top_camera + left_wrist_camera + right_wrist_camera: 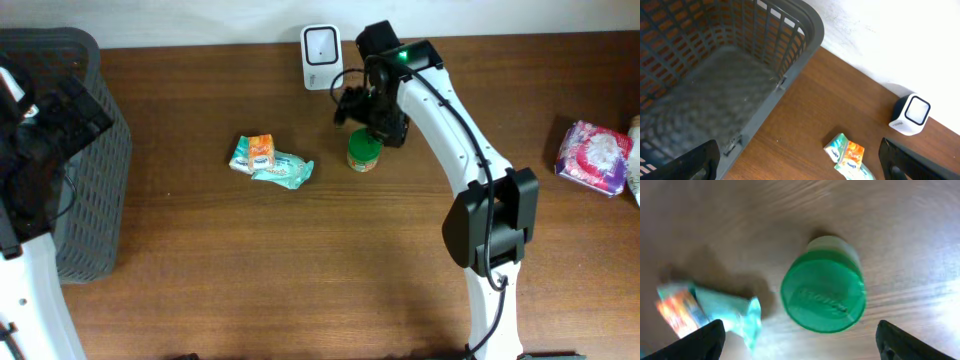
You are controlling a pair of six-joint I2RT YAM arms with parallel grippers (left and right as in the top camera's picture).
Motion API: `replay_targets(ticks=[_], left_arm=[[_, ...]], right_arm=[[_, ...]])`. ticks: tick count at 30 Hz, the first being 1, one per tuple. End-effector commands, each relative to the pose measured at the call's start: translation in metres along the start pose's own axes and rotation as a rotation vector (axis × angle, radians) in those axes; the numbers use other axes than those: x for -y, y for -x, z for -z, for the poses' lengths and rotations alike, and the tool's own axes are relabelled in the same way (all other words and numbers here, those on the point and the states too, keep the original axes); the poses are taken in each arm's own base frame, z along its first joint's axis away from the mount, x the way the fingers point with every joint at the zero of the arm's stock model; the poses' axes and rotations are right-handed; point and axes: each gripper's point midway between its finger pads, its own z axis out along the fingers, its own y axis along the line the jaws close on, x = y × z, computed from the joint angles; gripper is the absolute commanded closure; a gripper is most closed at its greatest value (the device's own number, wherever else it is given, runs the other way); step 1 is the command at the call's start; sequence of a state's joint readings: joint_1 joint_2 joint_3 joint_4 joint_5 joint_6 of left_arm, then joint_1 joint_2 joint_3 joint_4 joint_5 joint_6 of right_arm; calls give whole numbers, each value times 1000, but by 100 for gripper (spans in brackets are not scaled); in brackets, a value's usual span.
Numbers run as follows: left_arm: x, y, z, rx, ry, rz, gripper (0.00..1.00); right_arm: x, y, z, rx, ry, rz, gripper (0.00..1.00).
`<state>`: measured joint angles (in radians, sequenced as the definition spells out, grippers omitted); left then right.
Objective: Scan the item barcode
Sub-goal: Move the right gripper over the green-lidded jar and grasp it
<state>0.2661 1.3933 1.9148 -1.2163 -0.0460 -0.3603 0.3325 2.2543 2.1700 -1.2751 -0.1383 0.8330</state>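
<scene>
A small jar with a green lid (363,152) stands upright on the wooden table, just in front of the white barcode scanner (320,45). My right gripper (372,118) hovers right above it, open. In the right wrist view the green lid (822,296) lies free between the two spread fingers, and my right gripper (802,342) touches nothing. The jar's barcode is not visible. My left gripper (800,162) is open and empty, held high by the basket's edge. The scanner (910,114) also shows in the left wrist view.
Two tissue packs (270,160) lie left of the jar, and these tissue packs (705,311) show in the right wrist view as well. A grey slatted basket (85,160) stands at the table's left end. A pink packet (595,157) lies at the far right.
</scene>
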Motion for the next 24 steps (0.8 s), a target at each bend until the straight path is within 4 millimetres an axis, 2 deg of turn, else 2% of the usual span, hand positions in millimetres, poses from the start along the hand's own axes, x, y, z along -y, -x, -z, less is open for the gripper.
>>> replay_targets(ticks=[1,5,11,13,15,16,18,21,23,24], left_arm=[[-4,1,1,6,15,10,1],[-4,2,1,7,15,10,1],[-4,1,1,6,15,10,1],[-4,2,1,7,15,10,1],[-4,2,1,7,15,10,1],[-4,2,1,7,15,10,1],[-4,2,1,7,15,10,1],[-4,2,1,7,15,10,1],[-4,2,1,7,15,10,1],[-4,2,1,7,15,10,1]], right_arm=[[5,2,6,64,-29,-362,8],[13,-2,-28,25,-93,-457,8],[27,-4,-61,2,-171,-461,11],[27,-7,-62,-8,-180,-419,20],[22,-12,-61,-45,-156,-354,22],[20,-14,-61,-58,-149,-308,28],[25,-21,-60,-82,-174,-233,33],[32,-27,-57,-117,-197,-138,45],[31,-29,-54,-134,-184,-31,46],[26,-30,-50,-148,-154,83,45]])
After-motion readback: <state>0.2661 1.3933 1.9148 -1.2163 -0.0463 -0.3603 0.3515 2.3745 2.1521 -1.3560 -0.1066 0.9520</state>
